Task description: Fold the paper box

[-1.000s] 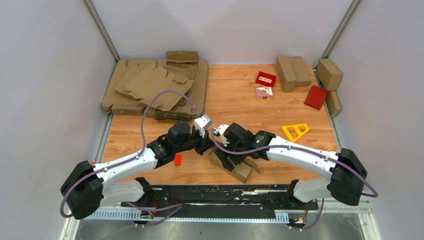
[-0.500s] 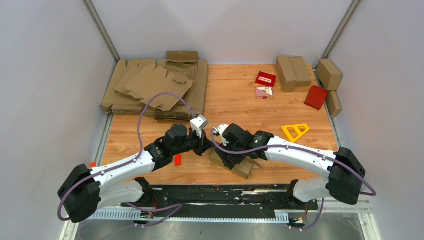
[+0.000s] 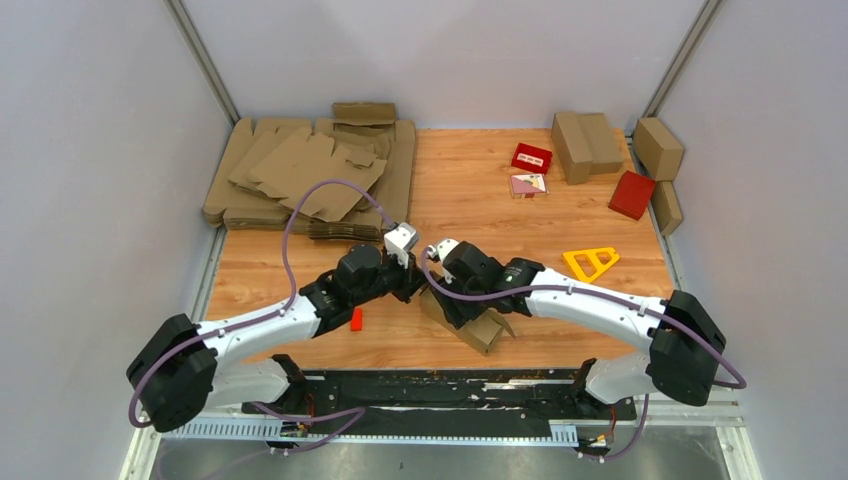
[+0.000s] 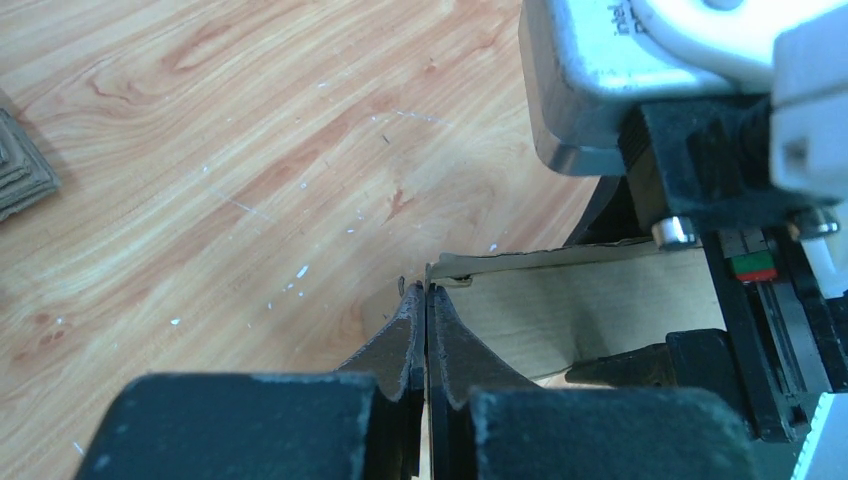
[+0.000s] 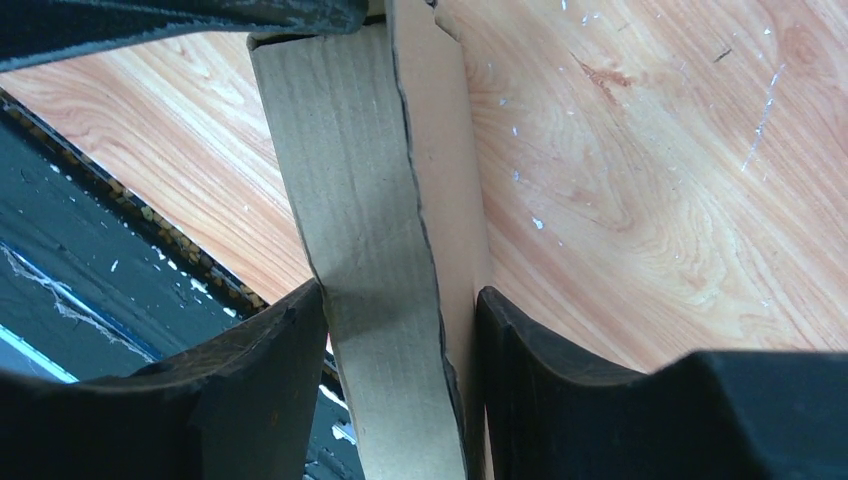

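The paper box (image 3: 487,333) is a brown, partly folded carton at the front middle of the table, between both arms. My left gripper (image 3: 418,288) is at its left end, shut on a thin upright cardboard edge; in the left wrist view the fingertips (image 4: 427,295) pinch that edge, with the box's inside wall (image 4: 590,300) to the right. My right gripper (image 3: 452,305) reaches onto the box from above. In the right wrist view it (image 5: 398,300) is part open around a folded strip of the box (image 5: 370,200), with both fingers touching the cardboard.
A pile of flat brown cut-outs (image 3: 310,180) lies at the back left. Folded cartons (image 3: 585,145) and red boxes (image 3: 632,194) stand at the back right. A yellow triangular frame (image 3: 590,263) lies to the right of the arms. A small red block (image 3: 355,319) lies by the left arm.
The right gripper has shifted slightly toward the back and the box looks much the same. The left gripper drew back left, then returned to the box's end.
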Motion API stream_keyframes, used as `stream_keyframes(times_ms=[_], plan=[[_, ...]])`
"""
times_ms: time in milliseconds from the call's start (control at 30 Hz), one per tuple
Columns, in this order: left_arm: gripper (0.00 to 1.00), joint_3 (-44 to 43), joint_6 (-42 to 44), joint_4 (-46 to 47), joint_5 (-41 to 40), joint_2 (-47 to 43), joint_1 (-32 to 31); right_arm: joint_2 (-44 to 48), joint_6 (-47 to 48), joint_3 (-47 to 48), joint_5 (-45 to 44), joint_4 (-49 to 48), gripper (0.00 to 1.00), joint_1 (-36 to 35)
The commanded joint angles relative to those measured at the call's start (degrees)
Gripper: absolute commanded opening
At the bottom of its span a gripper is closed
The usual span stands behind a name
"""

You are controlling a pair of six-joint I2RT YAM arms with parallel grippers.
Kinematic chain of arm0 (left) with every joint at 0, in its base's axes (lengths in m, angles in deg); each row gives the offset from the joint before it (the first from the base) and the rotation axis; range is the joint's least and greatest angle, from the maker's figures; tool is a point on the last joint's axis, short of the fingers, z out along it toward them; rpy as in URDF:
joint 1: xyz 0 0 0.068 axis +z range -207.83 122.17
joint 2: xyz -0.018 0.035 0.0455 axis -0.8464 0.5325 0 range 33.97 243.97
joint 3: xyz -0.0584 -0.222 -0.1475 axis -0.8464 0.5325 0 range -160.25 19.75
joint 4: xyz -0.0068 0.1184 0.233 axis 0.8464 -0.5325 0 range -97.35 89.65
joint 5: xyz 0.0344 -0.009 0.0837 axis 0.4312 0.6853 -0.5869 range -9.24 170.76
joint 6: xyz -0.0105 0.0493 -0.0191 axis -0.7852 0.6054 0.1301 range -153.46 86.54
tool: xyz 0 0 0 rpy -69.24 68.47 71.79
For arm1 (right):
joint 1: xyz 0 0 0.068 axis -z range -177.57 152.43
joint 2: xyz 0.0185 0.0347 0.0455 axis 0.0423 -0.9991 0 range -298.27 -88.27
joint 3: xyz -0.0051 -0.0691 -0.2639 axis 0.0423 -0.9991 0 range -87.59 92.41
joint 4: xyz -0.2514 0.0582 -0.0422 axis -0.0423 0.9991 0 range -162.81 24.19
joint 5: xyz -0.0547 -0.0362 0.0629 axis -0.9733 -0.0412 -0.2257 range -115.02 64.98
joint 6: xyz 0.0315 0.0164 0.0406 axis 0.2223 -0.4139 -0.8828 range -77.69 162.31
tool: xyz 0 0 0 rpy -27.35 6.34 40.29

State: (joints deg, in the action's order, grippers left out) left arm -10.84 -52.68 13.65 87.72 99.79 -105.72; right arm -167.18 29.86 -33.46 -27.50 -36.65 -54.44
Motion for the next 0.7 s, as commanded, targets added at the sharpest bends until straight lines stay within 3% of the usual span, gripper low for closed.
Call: stream_keyframes(times_ms=[0, 233, 467, 667], plan=[[0.00, 2.5, 0.0, 6.0, 0.5, 0.8, -0.3, -1.2, -1.8, 1.1, -4.0, -3.0, 0.55, 1.7], [0.00, 5.0, 0.4, 6.7, -0.4, -0.3, -0.3, -1.0, -1.7, 1.6, -4.5, -2.6, 0.65, 2.1], [0.00, 7.8, -0.1, 7.3, -0.8, -1.4, -0.3, 2.1, -1.7, 1.0, -3.9, -0.8, 0.84, 2.1], [0.00, 6.4, -3.8, 5.4, 0.1, -1.3, -0.3, 3.3, -0.3, 0.0, -3.0, 1.5, 0.84, 2.2]])
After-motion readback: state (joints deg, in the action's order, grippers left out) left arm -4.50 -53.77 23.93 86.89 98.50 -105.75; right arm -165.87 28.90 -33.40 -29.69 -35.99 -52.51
